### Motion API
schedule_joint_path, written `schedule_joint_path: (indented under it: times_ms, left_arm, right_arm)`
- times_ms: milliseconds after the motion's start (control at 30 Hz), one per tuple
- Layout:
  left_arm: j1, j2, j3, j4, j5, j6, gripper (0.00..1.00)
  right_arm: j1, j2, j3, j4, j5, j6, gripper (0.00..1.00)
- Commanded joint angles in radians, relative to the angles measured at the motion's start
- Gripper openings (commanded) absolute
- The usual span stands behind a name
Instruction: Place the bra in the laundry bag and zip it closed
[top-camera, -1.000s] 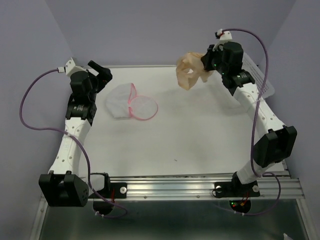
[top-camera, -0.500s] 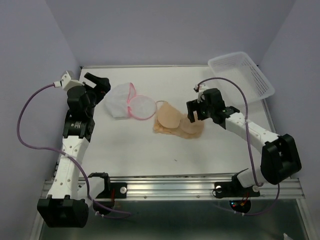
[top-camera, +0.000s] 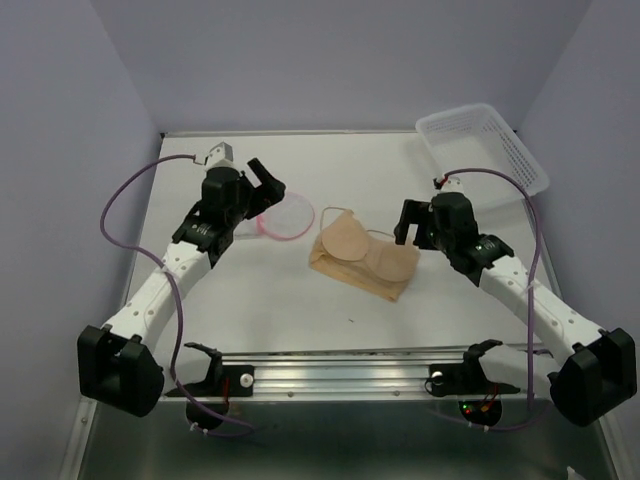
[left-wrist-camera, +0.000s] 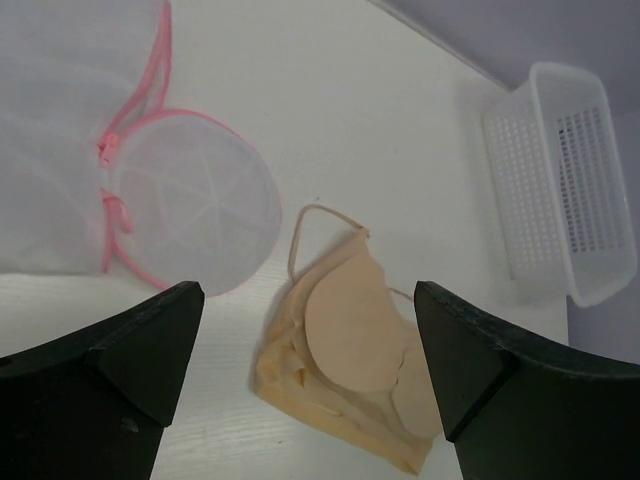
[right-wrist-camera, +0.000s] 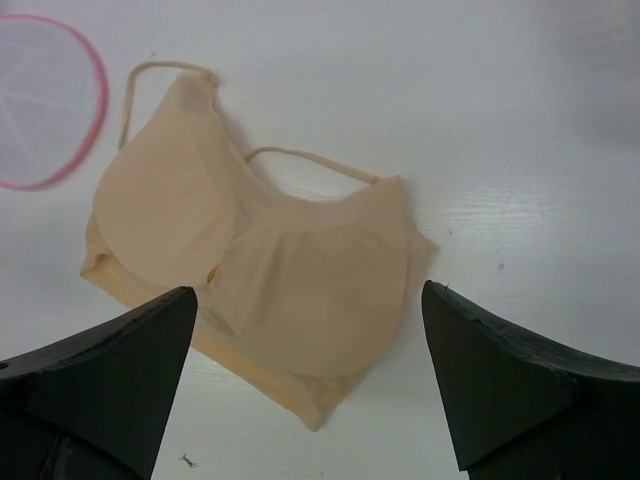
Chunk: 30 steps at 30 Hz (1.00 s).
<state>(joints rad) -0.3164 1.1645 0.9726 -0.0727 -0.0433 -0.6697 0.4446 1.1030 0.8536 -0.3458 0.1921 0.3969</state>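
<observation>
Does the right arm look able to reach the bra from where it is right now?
Probably yes. The right gripper hangs open just beside the bra, which lies flat on the table with nothing on it; the laundry bag sits apart on its far side.

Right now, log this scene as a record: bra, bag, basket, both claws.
laundry bag: unzipped, lid folded open on the table
bra: lying on the table, outside the laundry bag, beside its lid
left claw: open, empty, by the laundry bag
right claw: open, empty, by the bra
basket: far right corner
</observation>
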Motion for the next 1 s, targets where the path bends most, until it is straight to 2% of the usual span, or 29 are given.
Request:
schedule_joint_path:
  times_ms: [0,300,400,667,867,967]
  left_arm:
    - [-0.082,0.061,0.014,0.019,0.084,0.074,0.99]
    - [-0.167,0.268,0.061,0.021,0.138,0.091,0.99]
    - [-0.196,0.34,0.103,0.024,0.175,0.111,0.99]
    - [-0.245,0.494,0.164,0.05,0.223,0.111,0.99]
    - [-0.243,0.512,0.149,0.034,0.114,0.102,0.99]
    - [-0.245,0.535,0.147,0.033,0.131,0.102,0.99]
  right_arm:
    - [-0.001,0.024,-0.019,-0.119,0.086,0.192,1.0]
    - [-0.058,0.006,-0.184,-0.105,0.012,0.327,1.0]
    - [-0.058,0.003,-0.231,-0.05,-0.008,0.33,0.99]
    - [-0.058,0.029,-0.344,0.181,-0.075,0.381,0.88]
    - [-0.058,0.075,-0.383,0.252,-0.046,0.436,0.68]
    - [-0.058,0.086,-0.38,0.254,-0.023,0.441,0.5]
